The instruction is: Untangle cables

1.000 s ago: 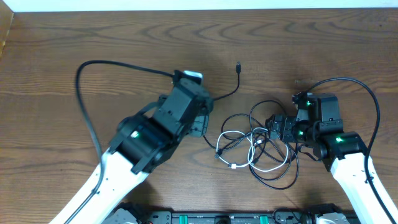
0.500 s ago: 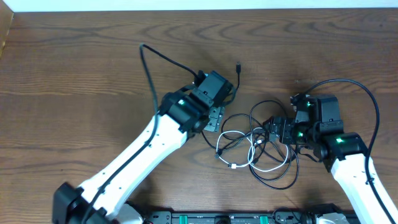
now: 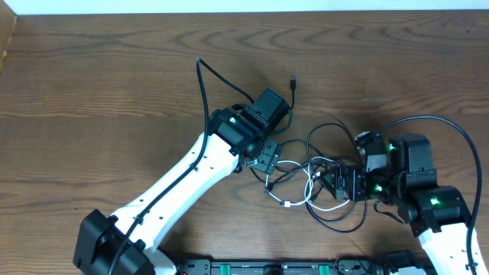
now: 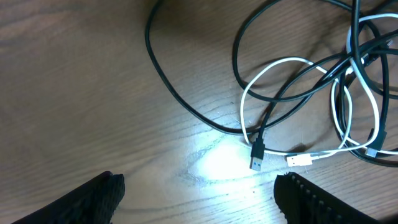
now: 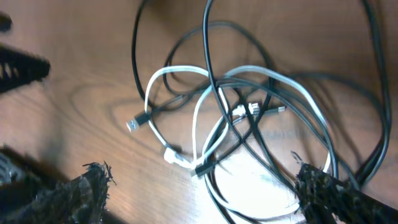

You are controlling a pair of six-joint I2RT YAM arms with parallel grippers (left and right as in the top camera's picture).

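Wooden tabletop [image 3: 114,76]: cables [image 3: 309,186] between left claw [image 3: 265,157] and right claw [image 3: 330,184].

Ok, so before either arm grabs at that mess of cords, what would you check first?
1. Left gripper open and empty: ok, fingers wide apart with nothing between them.
2. Right gripper open and empty: ok.
3. Cords separated: not ok, the white cord and the black cords cross in one tangle.
4. A free end to grab: ok, a black plug and a white plug lie bare on the table in front of the left gripper.
5. Grippers clear of each other: ok, one on each side of the tangle.
6. Which cord lies on top in the middle: cannot tell.
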